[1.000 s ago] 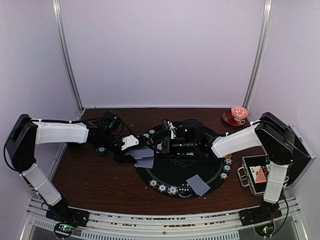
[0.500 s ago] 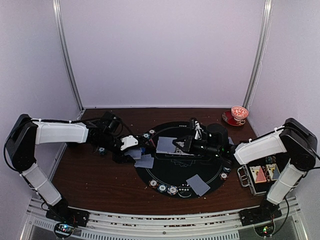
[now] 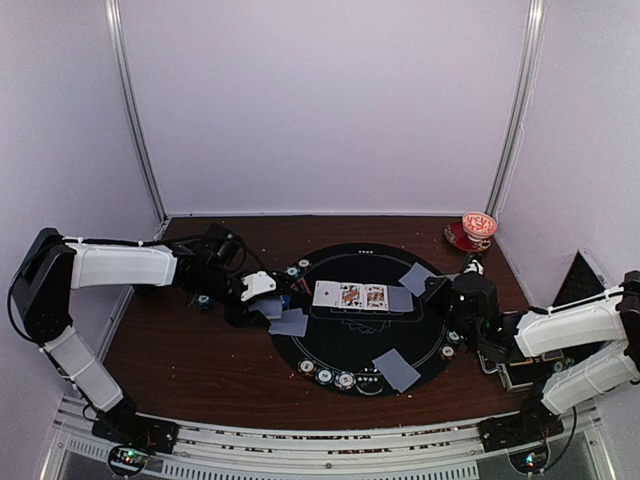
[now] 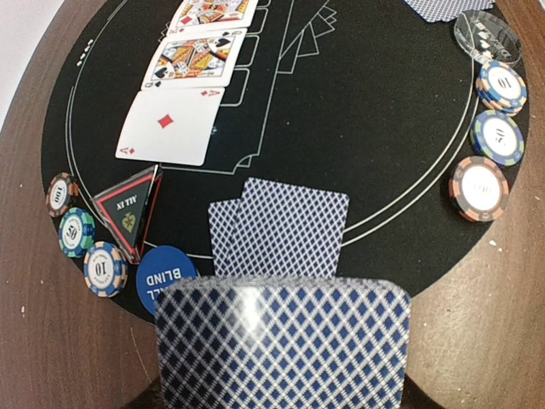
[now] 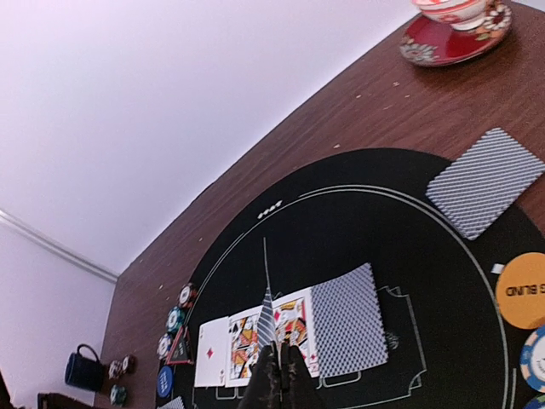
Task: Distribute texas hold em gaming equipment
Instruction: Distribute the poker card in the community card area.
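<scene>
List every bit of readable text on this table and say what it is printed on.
"ALL IN": triangle marker.
"BLIND": blue disc; the other word is partly hidden.
"BLIND": orange disc, cut off by the frame edge.
"10": peach chip.
"10": blue striped chip.
"A": ace of diamonds.
Too small or blurred to read: court cards and other chips.

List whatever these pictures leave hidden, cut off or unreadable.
- Left gripper: fingers hidden in the left wrist view behind the deck at the bottom edge.
- Two face-down cards, left wrist view: faces hidden, backs up.
- Topmost face-up card, left wrist view: cut by the top edge.
- Sliver above the right gripper, right wrist view: edge-on; card or not, unclear.
- Near chips, top view: values too small.
</scene>
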`<move>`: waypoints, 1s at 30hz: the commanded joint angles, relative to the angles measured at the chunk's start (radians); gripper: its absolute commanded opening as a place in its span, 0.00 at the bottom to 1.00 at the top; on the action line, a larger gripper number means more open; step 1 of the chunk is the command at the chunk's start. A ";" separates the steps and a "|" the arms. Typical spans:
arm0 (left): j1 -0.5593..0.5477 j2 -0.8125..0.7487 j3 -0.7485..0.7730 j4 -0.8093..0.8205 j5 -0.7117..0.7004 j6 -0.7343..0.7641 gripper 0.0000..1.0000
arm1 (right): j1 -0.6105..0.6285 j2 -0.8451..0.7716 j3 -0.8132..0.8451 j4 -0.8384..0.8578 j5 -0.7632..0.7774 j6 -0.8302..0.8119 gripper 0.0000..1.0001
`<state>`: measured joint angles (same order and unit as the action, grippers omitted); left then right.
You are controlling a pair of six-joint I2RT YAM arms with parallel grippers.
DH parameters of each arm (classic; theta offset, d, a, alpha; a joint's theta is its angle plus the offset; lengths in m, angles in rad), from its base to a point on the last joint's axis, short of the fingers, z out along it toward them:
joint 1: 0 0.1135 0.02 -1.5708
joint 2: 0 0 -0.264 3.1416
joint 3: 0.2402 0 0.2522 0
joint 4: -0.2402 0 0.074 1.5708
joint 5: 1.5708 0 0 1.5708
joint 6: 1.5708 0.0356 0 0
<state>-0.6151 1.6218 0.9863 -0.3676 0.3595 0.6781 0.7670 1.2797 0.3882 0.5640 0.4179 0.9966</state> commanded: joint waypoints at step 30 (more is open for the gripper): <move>0.003 0.004 0.005 0.023 0.007 -0.010 0.61 | -0.044 0.321 0.060 -0.086 0.257 0.466 0.00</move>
<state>-0.6151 1.6218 0.9863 -0.3676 0.3595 0.6781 0.7319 1.5646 0.4278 0.4458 0.6704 1.4445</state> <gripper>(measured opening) 0.613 0.007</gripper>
